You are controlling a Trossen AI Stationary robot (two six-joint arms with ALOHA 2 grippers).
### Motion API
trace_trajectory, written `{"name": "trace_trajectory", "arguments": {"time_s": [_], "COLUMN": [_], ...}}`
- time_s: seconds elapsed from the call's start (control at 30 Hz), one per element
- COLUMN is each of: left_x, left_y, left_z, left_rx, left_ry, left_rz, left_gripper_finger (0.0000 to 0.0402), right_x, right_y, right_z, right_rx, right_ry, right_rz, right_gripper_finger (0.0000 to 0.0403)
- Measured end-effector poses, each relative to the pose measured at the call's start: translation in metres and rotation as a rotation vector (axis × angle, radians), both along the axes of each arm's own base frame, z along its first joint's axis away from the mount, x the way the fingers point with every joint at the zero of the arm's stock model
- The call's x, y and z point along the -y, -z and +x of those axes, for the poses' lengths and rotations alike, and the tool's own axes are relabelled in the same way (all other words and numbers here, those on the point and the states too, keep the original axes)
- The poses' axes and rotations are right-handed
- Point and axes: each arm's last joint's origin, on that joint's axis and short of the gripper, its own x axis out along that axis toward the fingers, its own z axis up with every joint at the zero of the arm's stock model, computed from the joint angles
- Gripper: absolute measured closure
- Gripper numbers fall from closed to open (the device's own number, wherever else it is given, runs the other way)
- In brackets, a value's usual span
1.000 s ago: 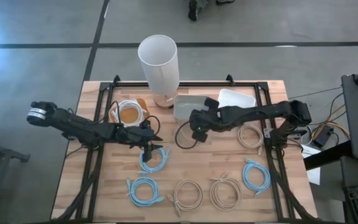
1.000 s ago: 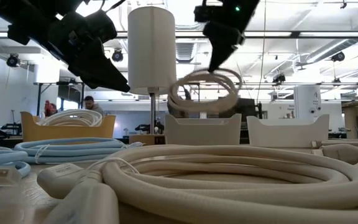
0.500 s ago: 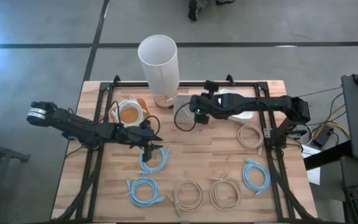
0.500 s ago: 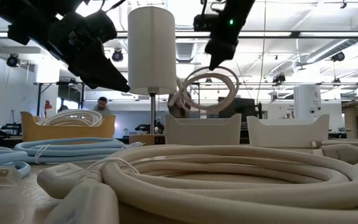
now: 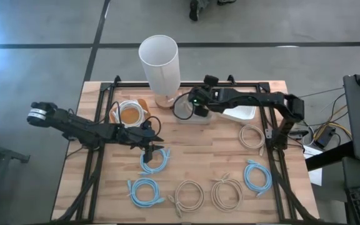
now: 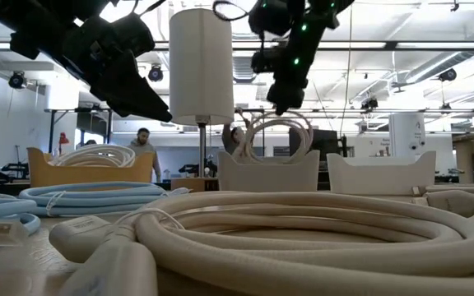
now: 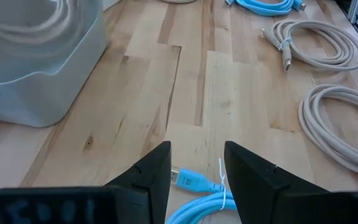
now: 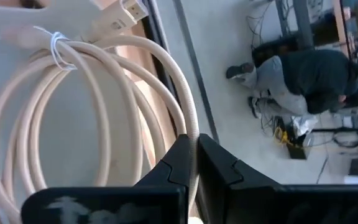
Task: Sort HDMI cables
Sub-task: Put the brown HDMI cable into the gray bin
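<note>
My right gripper (image 5: 196,106) is shut on a beige HDMI cable coil (image 6: 274,133) above the grey tray (image 6: 268,173) at the table's far middle. In the right wrist view the coil (image 8: 86,124) is tied with a white twist, and its plugs (image 8: 123,15) point away. My left gripper (image 5: 152,145) is open and empty, just above a light blue coil (image 5: 154,160) that lies flat on the table. That coil's plug (image 7: 188,179) shows between the fingers. A white coil (image 5: 130,114) lies in the orange tray. My right gripper pinches the strands of the coil's loop (image 8: 191,127) between its two fingers, about a quarter turn round from the plugs. The fingers (image 6: 280,97) come from above. The coil hangs below them over the grey tray, and the tray's wall hides its lower part.
A tall white cylinder (image 5: 159,62) stands at the far edge beside the grey tray, and a white tray (image 5: 239,103) is to its right. Beige coils (image 5: 189,195) (image 5: 227,192) (image 5: 250,135) and light blue coils (image 5: 144,190) (image 5: 257,176) lie flat on the table. People move in the room behind.
My right gripper has carried the beige coil from over the table's middle toward the far edge and a little left, to above the grey tray. The coil has swung from nearly level to hanging upright. My left arm has kept still.
</note>
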Motion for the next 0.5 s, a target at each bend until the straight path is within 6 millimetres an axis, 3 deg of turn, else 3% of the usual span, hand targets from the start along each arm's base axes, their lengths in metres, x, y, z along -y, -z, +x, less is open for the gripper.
{"name": "trace_trajectory", "arguments": {"time_s": [0.5], "left_x": [0.0], "left_y": [0.0], "left_z": [0.0], "left_rx": [0.0], "left_ry": [0.001], "left_rz": [0.002], "left_gripper_finger": [0.0252], "right_x": [0.011], "right_y": [0.036], "right_z": [0.018], "right_rx": [-0.127], "right_ry": [-0.056], "right_rz": [-0.028], "right_gripper_finger": [0.039]}}
